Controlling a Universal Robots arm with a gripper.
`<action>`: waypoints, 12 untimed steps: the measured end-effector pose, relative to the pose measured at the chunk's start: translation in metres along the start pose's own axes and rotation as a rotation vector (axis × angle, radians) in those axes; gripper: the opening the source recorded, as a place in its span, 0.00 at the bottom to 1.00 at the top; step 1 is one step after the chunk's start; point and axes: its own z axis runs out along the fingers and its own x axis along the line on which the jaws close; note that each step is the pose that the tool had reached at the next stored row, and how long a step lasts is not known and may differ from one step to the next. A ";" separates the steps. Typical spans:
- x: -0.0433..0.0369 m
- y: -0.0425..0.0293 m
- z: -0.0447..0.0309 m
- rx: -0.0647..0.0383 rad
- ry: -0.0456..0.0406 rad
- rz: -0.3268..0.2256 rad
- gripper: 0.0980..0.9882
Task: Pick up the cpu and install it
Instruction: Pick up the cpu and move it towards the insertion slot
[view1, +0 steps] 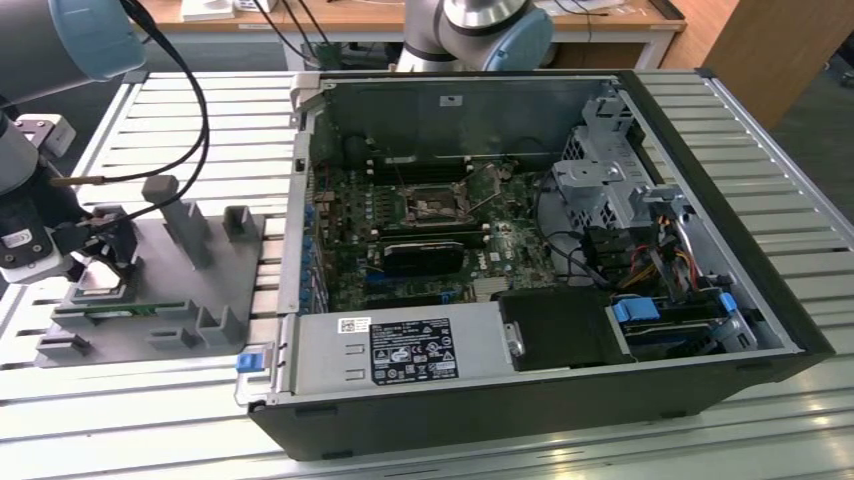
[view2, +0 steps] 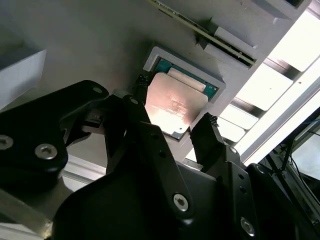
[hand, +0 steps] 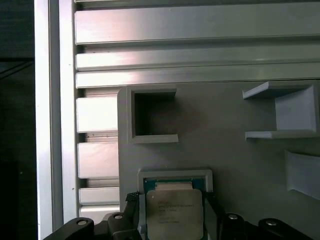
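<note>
two fingers (view2: 212, 132) of the down-pointing gripper (view2: 175, 103) straddle the cpu (hand: 174, 212) in its holder (hand: 240, 165), spread apart.

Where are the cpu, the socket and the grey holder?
cpu (hand: 174, 212): first wrist view, middle of its metal top.
socket (view1: 434, 206): exterior view, centre of its dark framed square.
holder (hand: 240, 165): first wrist view, bare flat part of its base.

The cpu (hand: 173, 212) top is shiny metal — its fixture (hand: 225, 150) matt plastic (smooth, grey).
</note>
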 end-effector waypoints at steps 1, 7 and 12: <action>0.0000 0.0000 0.0000 0.000 0.0000 0.000 0.56; -0.0012 0.0001 -0.0002 0.000 0.0000 0.000 0.58; -0.0012 0.0002 -0.0027 0.000 -0.0002 0.000 0.65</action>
